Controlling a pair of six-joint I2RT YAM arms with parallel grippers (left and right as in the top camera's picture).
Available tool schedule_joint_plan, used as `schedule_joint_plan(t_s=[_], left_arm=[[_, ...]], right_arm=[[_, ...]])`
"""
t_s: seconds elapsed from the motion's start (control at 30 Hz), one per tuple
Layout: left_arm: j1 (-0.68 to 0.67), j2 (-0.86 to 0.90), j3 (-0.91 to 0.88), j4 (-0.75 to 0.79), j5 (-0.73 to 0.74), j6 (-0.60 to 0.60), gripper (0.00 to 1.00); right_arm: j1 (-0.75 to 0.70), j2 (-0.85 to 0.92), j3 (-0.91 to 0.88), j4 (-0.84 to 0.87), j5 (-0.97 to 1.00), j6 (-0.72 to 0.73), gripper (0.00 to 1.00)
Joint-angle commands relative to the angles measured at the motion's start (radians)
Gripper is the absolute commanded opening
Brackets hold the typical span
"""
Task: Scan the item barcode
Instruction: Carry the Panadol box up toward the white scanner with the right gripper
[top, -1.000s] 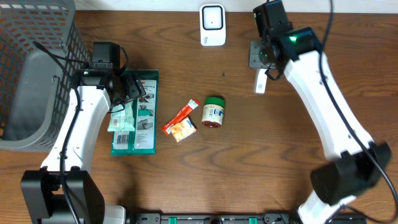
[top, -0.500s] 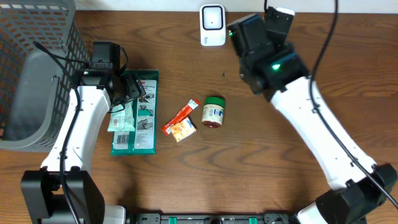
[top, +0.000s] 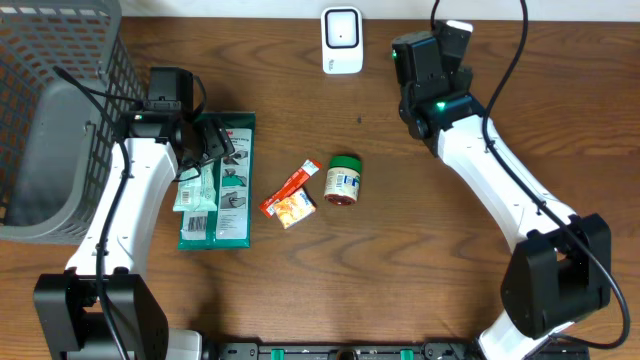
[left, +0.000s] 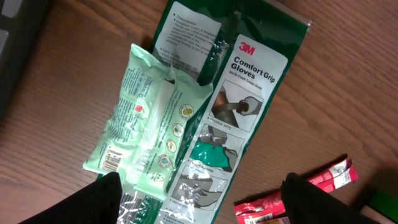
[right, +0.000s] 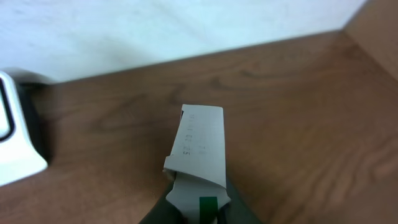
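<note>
My right pincer (right: 198, 206) is clamped nearly shut on a small white box (right: 200, 155), the item to be scanned. The box's far end sticks out past the fingers, with a green mark on its near part and some faint printed digits I cannot read. It is held above the bench (top: 420, 250), off to the right of the white scanner (top: 341, 40) as the overhead camera sees it, and clearly apart from it. In the right wrist view the scanner is only a white corner at the left edge.

My left pincer (left: 205, 205) stands wide open and has hold of nothing. It hangs over the goods lying well to the left of the scanner and nearer the front of the bench. These are a green pack of gloves (left: 249, 93) and a pale green packet (left: 155, 124) lying partly on top of that pack.

Closer to the scanner, in front of it, sit a red sachet (top: 288, 190) and a small green-lidded jar (top: 343, 180) on its side. A grey basket (top: 50, 100) stands furthest left of the scanner.
</note>
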Motion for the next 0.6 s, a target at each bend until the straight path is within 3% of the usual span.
schedule_joint_plan(t_s=[0.0,0.57], left_arm=[[0.003,-0.011,0.014,-0.002,-0.008,-0.001,0.83],[0.003,-0.011,0.014,-0.002,-0.008,-0.001,0.83]], right_arm=[[0.005,0.031,-0.005,0.055,-0.007,-0.101,0.05],[0.009,0.251,-0.007,0.216,-0.08,-0.116,0.11]])
